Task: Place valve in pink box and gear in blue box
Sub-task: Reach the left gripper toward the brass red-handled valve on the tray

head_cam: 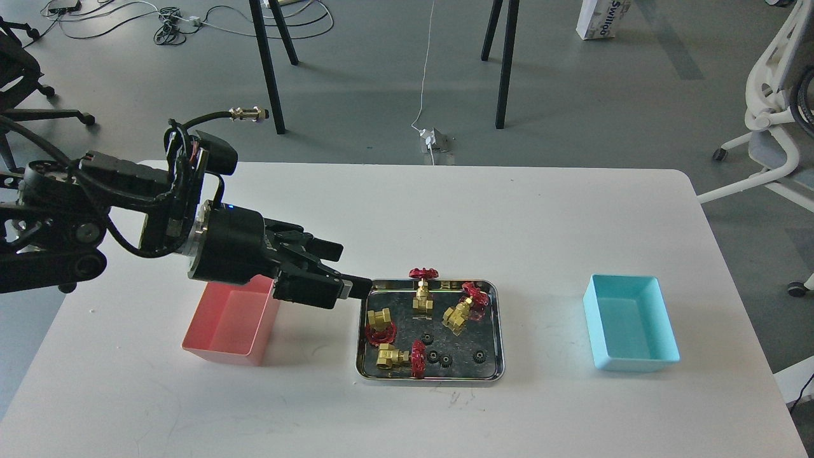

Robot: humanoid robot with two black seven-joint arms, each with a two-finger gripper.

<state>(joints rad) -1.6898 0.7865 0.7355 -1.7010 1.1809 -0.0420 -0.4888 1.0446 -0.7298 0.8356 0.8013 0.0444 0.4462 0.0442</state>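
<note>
Four brass valves with red handwheels lie in a shiny steel tray (430, 379): one upright at the back (422, 298), one at the right (459, 314), one at the left (380, 320), one at the front (389, 357). Several tiny black gears (446, 360) lie in the tray's front half. The pink box (229, 329) stands left of the tray, the blue box (629, 322) to its right; both look empty. My left gripper (354, 270) is open and empty, well above the table between the pink box and the tray's left rim, and hides the pink box's back right corner. My right gripper is out of view.
The white table (547, 222) carries only the tray and the two boxes. Beyond its far edge are black tripod legs (505, 63), cables and a power strip (434, 140) on the floor. A white chair (772, 114) stands at the right.
</note>
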